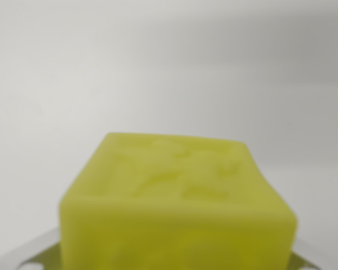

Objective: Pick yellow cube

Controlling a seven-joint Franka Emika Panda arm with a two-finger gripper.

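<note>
The yellow cube [177, 208] fills the lower middle of the wrist view, very close to the camera and blurred, with a raised pattern on its top face. Its lower part is cut off by the bottom edge of the picture. Silver metal parts of my gripper [177, 261] show at the bottom corners, one finger [22, 256] at the wrist view's left and one at the right, pressed against the cube's two sides. The jaws stand closed against the cube.
Behind the cube lies a plain white surface [169, 67], out of focus, with a faint darker band across the top.
</note>
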